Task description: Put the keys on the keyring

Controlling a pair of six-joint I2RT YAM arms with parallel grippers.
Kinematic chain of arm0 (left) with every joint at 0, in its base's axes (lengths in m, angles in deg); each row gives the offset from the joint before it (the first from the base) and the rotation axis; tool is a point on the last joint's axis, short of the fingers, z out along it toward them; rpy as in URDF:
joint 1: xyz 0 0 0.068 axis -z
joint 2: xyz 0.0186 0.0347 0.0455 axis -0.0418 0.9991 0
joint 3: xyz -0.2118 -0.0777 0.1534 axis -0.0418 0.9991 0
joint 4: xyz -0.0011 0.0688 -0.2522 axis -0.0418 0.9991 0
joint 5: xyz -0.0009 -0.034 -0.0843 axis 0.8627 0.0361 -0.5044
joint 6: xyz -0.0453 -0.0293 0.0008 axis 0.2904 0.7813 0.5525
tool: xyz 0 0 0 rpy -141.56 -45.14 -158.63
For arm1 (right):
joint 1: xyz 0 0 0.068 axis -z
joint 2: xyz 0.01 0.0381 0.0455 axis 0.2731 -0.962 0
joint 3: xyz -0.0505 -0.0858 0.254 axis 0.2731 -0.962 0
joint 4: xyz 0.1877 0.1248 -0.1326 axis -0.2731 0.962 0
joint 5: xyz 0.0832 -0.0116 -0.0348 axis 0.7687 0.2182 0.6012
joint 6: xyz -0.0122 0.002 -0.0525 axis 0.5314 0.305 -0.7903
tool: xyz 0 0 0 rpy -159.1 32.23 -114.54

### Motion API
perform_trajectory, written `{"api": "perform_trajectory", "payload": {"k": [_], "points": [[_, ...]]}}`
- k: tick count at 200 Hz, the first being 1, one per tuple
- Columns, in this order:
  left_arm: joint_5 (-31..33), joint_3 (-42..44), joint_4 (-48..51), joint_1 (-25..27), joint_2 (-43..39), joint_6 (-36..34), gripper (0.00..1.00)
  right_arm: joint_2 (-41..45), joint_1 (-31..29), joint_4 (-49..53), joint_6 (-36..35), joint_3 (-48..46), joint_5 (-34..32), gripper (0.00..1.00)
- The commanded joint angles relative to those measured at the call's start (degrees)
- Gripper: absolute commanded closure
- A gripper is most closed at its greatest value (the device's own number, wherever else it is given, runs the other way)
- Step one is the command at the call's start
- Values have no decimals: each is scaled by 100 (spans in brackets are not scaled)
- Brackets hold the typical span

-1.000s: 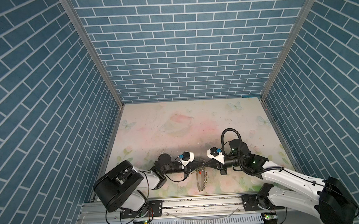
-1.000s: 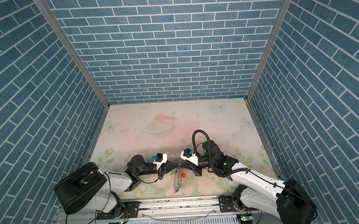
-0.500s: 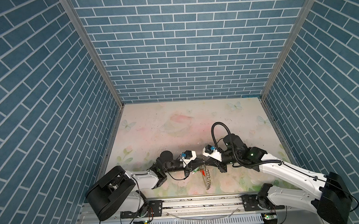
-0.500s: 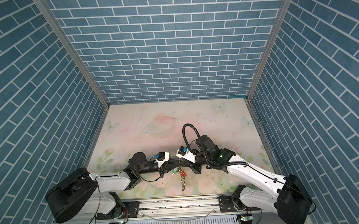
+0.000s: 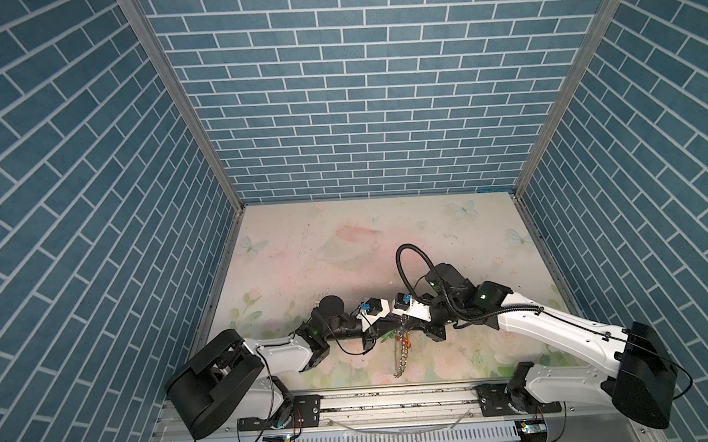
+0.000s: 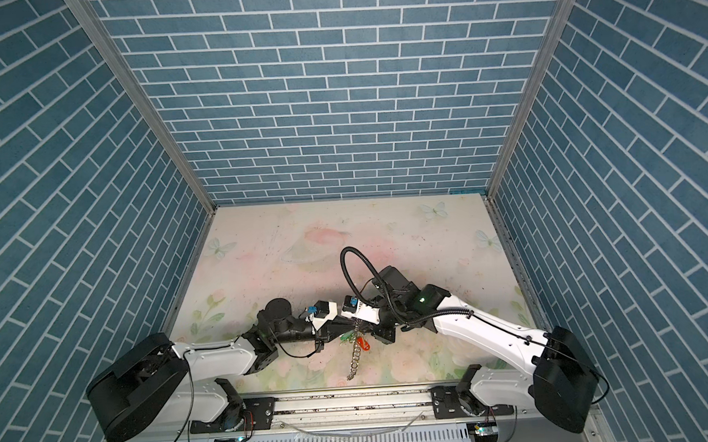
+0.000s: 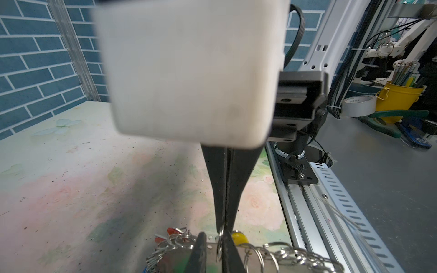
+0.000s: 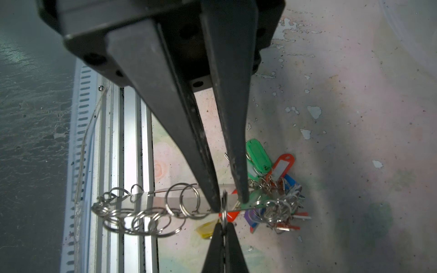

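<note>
The keys (image 8: 207, 228), recognised by their yellow plastic since the metal blade cannot be made out, are found low in the right wrist frame. They lie just beside the tips of the left end effector (image 8: 223, 224). A thin wire ring (image 8: 223, 212) is enclosed edge-on between those narrowly parted fingers; whether it is clamped cannot be told. The right end effector (image 8: 229, 205), entering from the bottom of that frame, is closed on the rim of the keyring (image 8: 156, 202). In a top view the keyring (image 5: 399, 344) is seen at lower centre, near the front edge of the table (image 5: 344, 231). Empty rings (image 8: 142, 219) are strung to the left, and a green tag (image 8: 256, 156) and an orange tag (image 8: 282, 165) are bunched to the right. The yellow plastic is judged light and smooth, the wire thin and springy. Hold is best taken on the flat plastic faces, so that the ring is left free for threading.
</note>
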Motion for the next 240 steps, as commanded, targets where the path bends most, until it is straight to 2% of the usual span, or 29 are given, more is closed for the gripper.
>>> {"api": "perform_trajectory", "payload": {"k": [1, 43, 92, 184, 196, 213, 240], "points": [[-238, -141, -61, 19, 99, 65, 85, -14, -48, -72, -277, 382, 43, 100], [-359, -196, 75, 26, 125, 42, 85, -16, -45, -206, -276, 365, 76, 100], [-416, -239, 123, 53, 203, 53, 94, 73, -53, -403, -228, 253, 80, 100], [-420, -279, 203, 54, 241, 55, 91, 238, -57, -646, -132, 59, -9, 100], [-413, -277, 203, 61, 238, 51, 92, 251, -53, -663, -109, 33, -18, 100], [-393, -258, 173, 55, 226, 57, 100, 263, -50, -681, -102, 5, -48, 100], [-240, -187, -78, 54, 203, 144, 100, 288, -59, -691, -74, -33, -126, 100]]}}
